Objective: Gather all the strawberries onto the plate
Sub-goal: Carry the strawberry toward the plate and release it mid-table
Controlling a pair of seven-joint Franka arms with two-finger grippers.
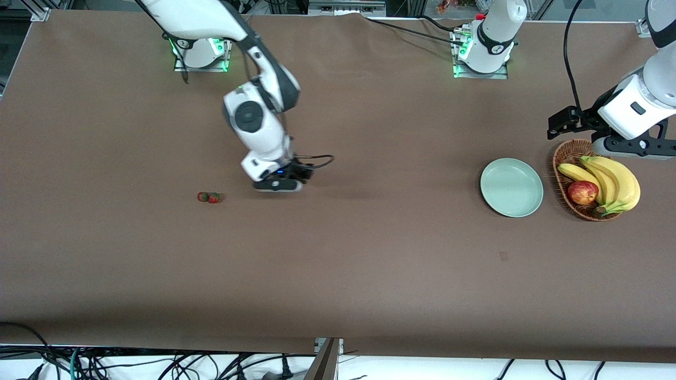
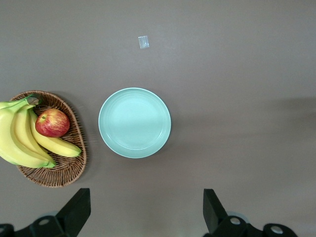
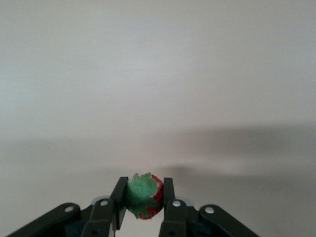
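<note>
Brown bench [image 1: 338, 274]: right gripper [image 3: 143, 197] clamps one strawberry [image 3: 144, 196] above the middle; two strawberries [image 1: 209, 197] lie together toward the right arm's end. Left gripper [image 2: 143, 217] waits, jaws spread, over the basket [image 1: 569, 153] beside the plate [image 1: 511, 187].

R arm comes from its base at the table's R-arm end, elbow bent, forearm angled down, wrist low over the table mid-area. Right gripper [image 3: 143, 197] pointing down, fingers [image 3: 120, 200] pinched tight on a strawberry [image 3: 144, 195], green cap showing btwn the pads. L arm waits at its own end of the table, wrist held high, cam looking straight down. Left gripper [image 2: 146, 212] has fingers [image 2: 78, 207] spread wide, nothing btwn them, hanging in the air.
</note>
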